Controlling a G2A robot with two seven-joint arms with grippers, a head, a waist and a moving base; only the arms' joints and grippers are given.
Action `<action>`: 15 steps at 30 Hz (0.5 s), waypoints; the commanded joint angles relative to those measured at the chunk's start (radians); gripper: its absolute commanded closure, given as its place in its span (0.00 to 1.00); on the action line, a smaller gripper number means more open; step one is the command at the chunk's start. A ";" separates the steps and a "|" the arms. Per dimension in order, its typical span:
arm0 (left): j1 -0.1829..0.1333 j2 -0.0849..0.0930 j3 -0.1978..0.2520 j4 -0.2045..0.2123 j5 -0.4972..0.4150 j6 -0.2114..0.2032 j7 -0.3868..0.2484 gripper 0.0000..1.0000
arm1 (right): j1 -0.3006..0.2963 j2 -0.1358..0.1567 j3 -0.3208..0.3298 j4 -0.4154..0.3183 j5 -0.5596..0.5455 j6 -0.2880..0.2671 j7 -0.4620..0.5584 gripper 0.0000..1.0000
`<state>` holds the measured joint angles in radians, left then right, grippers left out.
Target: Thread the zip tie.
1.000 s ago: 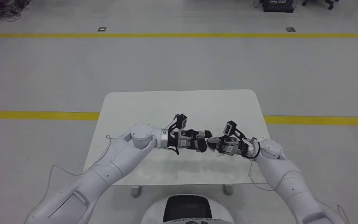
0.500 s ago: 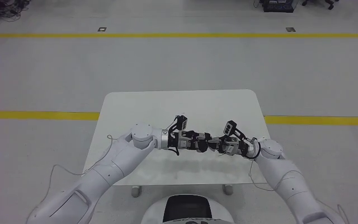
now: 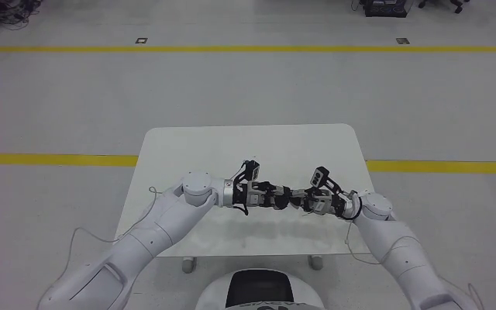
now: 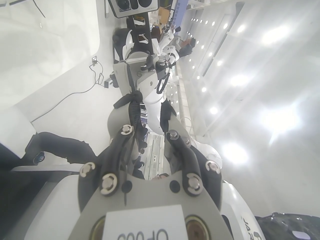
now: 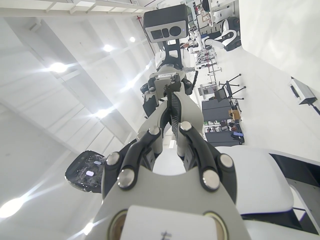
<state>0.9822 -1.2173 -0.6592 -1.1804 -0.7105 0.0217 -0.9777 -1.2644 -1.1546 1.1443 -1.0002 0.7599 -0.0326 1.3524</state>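
Both arms meet tip to tip above the table (image 3: 232,143), over its front half and a little toward its right edge.

- Left gripper (image 4: 150,106): fingers stand apart, daylight between them.
- Zip tie (image 4: 131,118): a thin black strap lying along one left finger and trailing back over the palm. It is off the table, in the air between the two grippers.
- Right gripper (image 5: 171,96): fingers drawn together, nipped on the zip tie at the point where the two grippers meet.
- Which end is the head I cannot make out; the tips crowd each other in both wrist views.

Step in hand, by my reading: closing the left gripper on the strap to take it from the right.

To do it well:
- Keep the right grip firm and close to the strap's end, so it does not flex.
- Bring the grippers together along the strap's own line, not across it.
- Make small corrections, and close the left only once the strap sits squarely between its pads.
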 commanded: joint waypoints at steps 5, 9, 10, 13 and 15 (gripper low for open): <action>0.000 -0.001 -0.001 0.001 0.001 0.002 -0.001 0.85 | 0.001 0.001 0.000 0.000 -0.001 -0.005 0.008 1.00; -0.001 -0.002 -0.001 0.002 0.002 0.002 -0.003 0.87 | 0.000 0.002 0.001 -0.001 0.003 -0.009 0.012 1.00; -0.001 -0.002 0.000 0.003 0.002 0.003 -0.003 0.87 | -0.001 0.002 0.002 -0.002 0.004 -0.010 0.013 1.00; -0.002 -0.004 0.000 0.005 0.001 0.003 -0.004 0.86 | -0.002 0.003 0.004 -0.004 0.010 -0.014 0.015 1.00; -0.002 -0.004 0.000 0.007 0.000 0.003 -0.004 0.86 | -0.002 0.003 0.005 -0.004 0.013 -0.015 0.016 1.00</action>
<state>0.9805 -1.2214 -0.6590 -1.1743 -0.7103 0.0251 -0.9814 -1.2663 -1.1518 1.1489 -1.0043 0.7716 -0.0475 1.3681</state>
